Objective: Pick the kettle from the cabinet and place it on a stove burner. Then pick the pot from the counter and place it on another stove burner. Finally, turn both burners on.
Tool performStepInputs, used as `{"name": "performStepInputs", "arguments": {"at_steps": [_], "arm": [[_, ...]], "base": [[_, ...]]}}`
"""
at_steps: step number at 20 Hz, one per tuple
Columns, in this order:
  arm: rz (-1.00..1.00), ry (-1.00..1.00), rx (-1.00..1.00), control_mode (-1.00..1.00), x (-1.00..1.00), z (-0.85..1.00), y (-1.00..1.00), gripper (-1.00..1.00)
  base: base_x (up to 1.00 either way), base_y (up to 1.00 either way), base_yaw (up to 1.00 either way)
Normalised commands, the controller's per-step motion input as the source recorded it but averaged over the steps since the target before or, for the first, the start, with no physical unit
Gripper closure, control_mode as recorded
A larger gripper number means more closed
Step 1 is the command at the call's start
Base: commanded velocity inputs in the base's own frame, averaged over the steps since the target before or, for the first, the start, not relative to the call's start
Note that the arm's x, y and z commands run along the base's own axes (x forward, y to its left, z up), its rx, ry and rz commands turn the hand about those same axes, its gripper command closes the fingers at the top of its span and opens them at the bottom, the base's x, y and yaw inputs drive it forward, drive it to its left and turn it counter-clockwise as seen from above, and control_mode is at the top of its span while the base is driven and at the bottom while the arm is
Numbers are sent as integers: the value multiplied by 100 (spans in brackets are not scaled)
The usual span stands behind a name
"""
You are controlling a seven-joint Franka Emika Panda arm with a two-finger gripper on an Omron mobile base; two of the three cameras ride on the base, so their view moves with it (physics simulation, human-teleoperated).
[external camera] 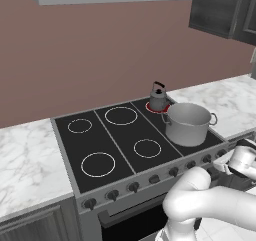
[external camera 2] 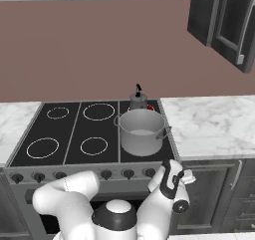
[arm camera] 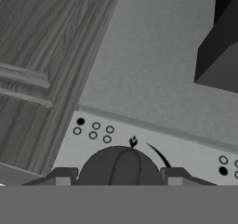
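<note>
Right now the thing in hand is a dark front knob on the stove's control strip, sitting between the two finger tips of the gripper — whether they are pinching it I cannot tell. It looks rigid and smooth, likely slippery, so best squeezed across its raised central ridge. Behind, the pot and kettle rest on the cooktop's right-hand burners — the kettle's ring glows red
</note>
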Motion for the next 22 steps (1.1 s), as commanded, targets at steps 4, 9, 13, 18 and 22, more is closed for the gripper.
{"name": "performStepInputs", "arguments": {"at_steps": [4, 9, 13, 18, 22], "arm": [[1, 1, 0, -100, 0, -5, 7, 100], [2, 0, -10, -100, 0, 1, 0, 100], [4, 0, -20, -100, 0, 3, -1, 100], [3, -2, -23, -100, -2, 1, 0, 100], [5, -1, -28, -100, -1, 0, 0, 100]], "base": [[0, 0, 0], [0, 0, 0], [0, 0, 0], [0, 0, 0], [0, 0, 0]]}}
